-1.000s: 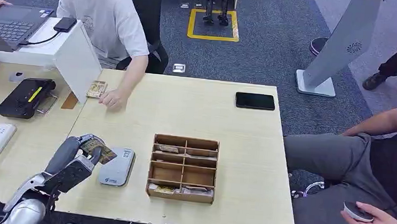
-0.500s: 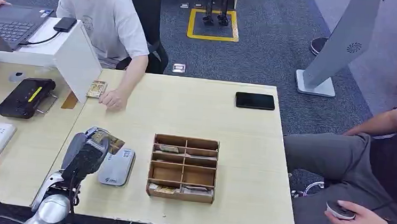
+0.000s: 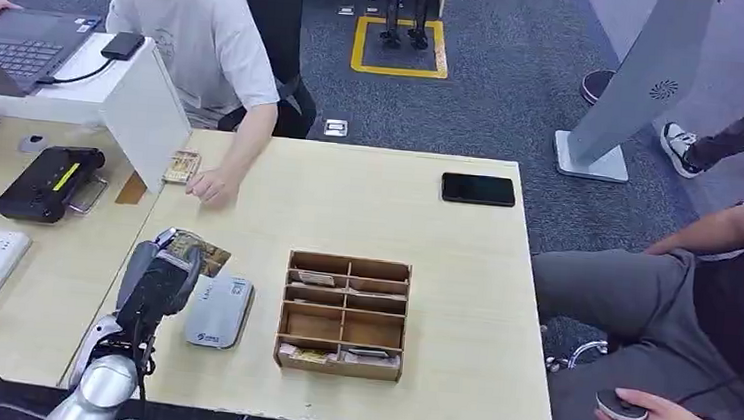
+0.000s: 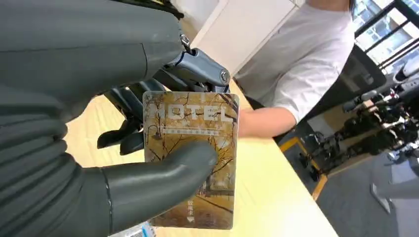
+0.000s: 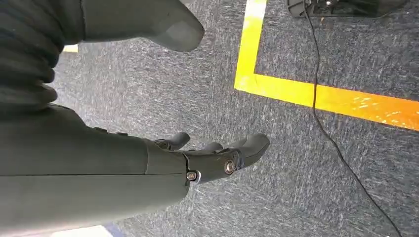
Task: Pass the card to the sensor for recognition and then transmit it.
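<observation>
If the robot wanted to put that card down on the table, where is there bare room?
Bare tabletop lies right of the wooden organizer, below the black phone, and between the organizer and the person's hand. It is crowded where the left hand holds the card over the grey reader.

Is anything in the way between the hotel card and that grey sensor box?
Nothing visible is. The left hand holds the card just above the far end of the grey sensor, with only open air between them.
</observation>
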Motion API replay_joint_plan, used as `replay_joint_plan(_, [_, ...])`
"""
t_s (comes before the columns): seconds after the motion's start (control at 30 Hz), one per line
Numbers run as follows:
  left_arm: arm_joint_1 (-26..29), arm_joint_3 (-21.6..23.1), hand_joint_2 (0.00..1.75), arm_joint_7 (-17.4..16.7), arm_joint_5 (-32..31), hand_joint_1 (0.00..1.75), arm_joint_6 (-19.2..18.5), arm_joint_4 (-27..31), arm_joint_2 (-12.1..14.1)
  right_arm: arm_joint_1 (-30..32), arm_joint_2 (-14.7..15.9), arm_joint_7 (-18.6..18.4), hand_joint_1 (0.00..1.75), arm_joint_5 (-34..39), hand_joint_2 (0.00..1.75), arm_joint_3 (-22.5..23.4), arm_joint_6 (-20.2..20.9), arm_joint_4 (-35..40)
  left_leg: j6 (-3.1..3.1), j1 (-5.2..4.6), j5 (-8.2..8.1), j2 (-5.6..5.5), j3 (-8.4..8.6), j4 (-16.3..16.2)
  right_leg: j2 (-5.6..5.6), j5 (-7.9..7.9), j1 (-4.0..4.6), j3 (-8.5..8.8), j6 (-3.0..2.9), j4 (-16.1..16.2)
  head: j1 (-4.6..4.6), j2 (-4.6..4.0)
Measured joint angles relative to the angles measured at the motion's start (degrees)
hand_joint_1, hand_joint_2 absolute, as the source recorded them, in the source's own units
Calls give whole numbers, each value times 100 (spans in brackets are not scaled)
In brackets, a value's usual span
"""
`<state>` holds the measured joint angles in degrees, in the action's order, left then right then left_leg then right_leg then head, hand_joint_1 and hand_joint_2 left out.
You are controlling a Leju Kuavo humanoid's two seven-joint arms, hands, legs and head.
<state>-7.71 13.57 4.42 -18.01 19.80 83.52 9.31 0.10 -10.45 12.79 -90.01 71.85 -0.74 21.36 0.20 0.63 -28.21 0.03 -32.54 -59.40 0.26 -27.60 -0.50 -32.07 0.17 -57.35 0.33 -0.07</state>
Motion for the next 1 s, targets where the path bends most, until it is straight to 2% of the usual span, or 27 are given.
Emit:
replay_joint_plan(0.13, [-157, 53, 175, 0, -120, 175, 147, -221, -13, -39, 78, 26, 0, 13, 175, -35, -140, -236, 0, 0, 0, 1, 0, 0, 1, 1, 0, 0, 0, 0, 0, 0])
replay_joint_plan(0.57, [-118, 94, 175, -68, -262, 175, 326, -864, -17, -82, 310, 57, 0, 13, 175, -64, -442, -807, 1, 0, -1, 1, -6, 0, 0, 0, 0, -2, 3, 0, 0, 0])
replay_joint_plan(1.0, [-42, 94, 175, -83, -300, 175, 341, -1085, -17, -83, 367, 63, 0, 13, 175, -64, -523, -986, 1, 0, -1, 1, -7, 0, 0, 0, 0, -3, 3, 0, 0, 0])
